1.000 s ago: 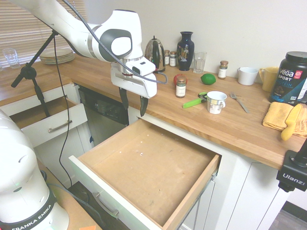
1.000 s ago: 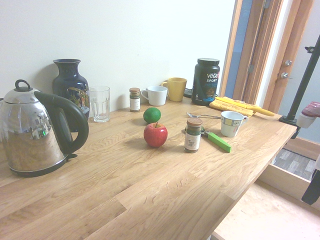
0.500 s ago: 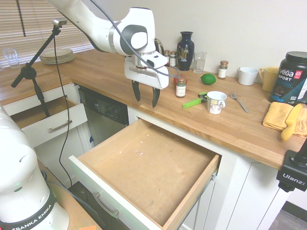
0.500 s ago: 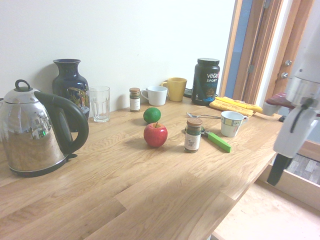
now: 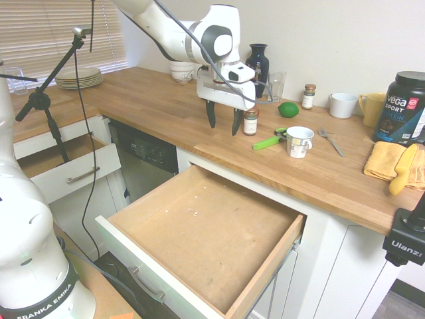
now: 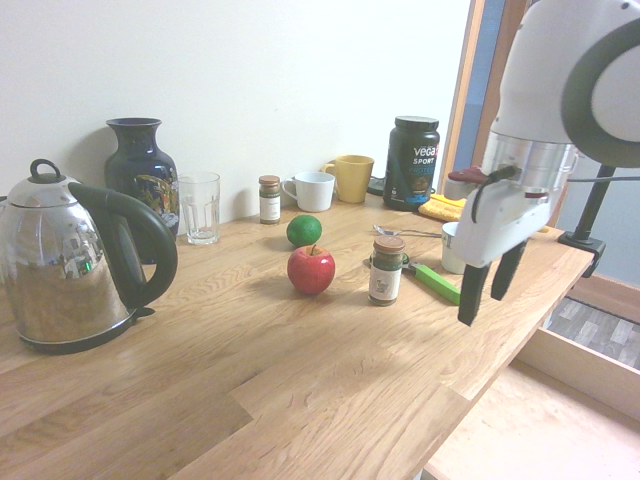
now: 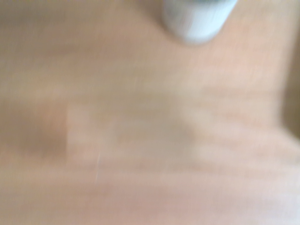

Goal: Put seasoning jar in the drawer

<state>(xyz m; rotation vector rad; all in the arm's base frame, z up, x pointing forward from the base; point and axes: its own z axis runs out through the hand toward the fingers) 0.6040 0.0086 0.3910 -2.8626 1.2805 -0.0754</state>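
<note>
The seasoning jar point(image 5: 250, 121) point(image 6: 385, 272) stands upright on the wooden counter beside a red apple point(image 6: 311, 270); it is clear glass with a pale label and brownish contents. My gripper point(image 5: 223, 126) point(image 6: 482, 305) hangs open well above the counter, a short way from the jar on its drawer side and not touching it, with nothing between its fingers. Below the counter's edge, the wide drawer point(image 5: 199, 232) is pulled out, its light-wood base bare. The wrist view is a blur of wood grain with a pale round thing point(image 7: 199, 18) at one edge.
Near the jar lie a green-handled tool point(image 5: 269, 141), a white mug point(image 5: 299, 141), a lime point(image 5: 288, 109) and a fork point(image 5: 331, 141). Along the wall stand a kettle point(image 6: 80, 265), vase point(image 6: 140, 170), glass point(image 6: 199, 207), brown-capped jar point(image 6: 269, 200) and mugs. A smaller drawer point(image 5: 66, 166) is open at left.
The arm has swung from above the open drawer up over the counter, bringing the gripper close to the seasoning jar. The fingers have stayed open. Nothing on the counter has moved.
</note>
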